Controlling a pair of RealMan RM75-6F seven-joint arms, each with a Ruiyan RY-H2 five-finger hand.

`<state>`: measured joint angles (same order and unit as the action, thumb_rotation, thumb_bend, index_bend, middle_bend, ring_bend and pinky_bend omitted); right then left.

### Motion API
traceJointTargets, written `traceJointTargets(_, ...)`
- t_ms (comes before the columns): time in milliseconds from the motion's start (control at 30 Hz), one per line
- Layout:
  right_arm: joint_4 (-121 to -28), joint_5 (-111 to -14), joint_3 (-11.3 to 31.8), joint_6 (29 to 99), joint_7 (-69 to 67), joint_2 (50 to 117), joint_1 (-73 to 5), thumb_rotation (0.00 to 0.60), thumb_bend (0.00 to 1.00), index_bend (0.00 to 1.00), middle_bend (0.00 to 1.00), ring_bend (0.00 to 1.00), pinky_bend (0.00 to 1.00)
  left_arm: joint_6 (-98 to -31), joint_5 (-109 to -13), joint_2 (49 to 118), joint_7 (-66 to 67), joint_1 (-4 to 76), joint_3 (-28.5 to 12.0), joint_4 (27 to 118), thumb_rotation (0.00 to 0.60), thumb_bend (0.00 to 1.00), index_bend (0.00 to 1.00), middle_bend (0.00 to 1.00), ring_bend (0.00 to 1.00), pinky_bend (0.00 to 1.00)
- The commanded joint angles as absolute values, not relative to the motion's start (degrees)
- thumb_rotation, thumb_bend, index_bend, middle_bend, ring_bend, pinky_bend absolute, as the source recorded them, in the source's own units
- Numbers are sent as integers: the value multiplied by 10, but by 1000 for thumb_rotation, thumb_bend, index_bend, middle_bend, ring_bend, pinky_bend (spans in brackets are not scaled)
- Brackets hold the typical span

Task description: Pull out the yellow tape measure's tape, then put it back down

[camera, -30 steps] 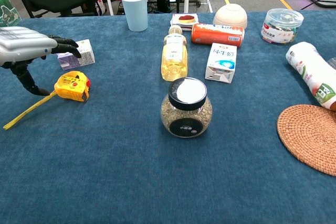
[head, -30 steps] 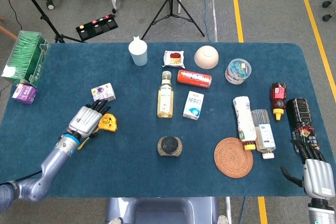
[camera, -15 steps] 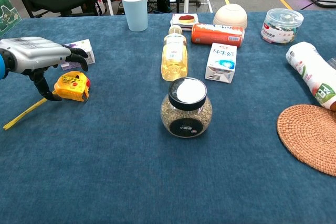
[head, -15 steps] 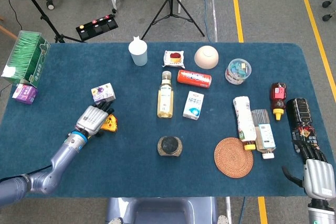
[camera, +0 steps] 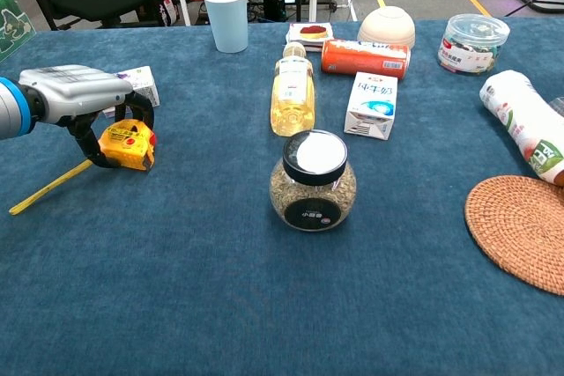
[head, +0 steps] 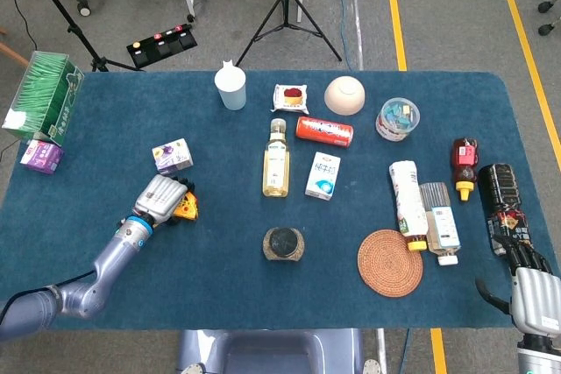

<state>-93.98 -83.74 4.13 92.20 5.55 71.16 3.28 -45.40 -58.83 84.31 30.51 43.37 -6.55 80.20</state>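
Left hand (camera: 84, 99) is wrapped over the yellow tape measure (camera: 126, 144) on the blue table (camera: 264, 288), left side, just near of the small purple-and-white carton (camera: 139, 87); the fingers curl around the case, so it's gripping it. A bit of yellow tape (camera: 46, 189) sticks out toward the near left, lying on the cloth. Right hand (head: 533, 297) sits at the near right corner, fingers loosely spread with nothing in them.

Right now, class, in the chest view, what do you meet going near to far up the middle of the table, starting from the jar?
Jar → oil bottle → snack packet.
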Motion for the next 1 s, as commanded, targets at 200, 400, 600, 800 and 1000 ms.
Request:
traceJointTargets(200,-950,-841,43,921,51,709,31,580,252,188,216,202,244,-446,-628,839,234,439,-74,802,600,294,623,496,468,678)
traceJointTargets(400,-952,-859,47,916,18,712,19,582,252,188,216,202,254,-425,-665,780,203,451,-77,859,600,293,624,502,468,678)
traceJointTargets(600,-962,-874,54,908,-13,716,4,582,251,188,216,200,252,-408,-694,718,204,472,-84,925,600,293,624,502,468,676)
traceJointTargets(800,-996,-877,64,897,-47,720,-11,582,261,168,213,185,246,-379,-720,686,189,503,-97,957,600,293,624,501,468,671)
traceJointTargets(1000,-1031,-874,81,889,-80,735,-29,580,280,132,191,166,233,-364,-720,682,181,536,-117,967,600,292,624,501,468,669)
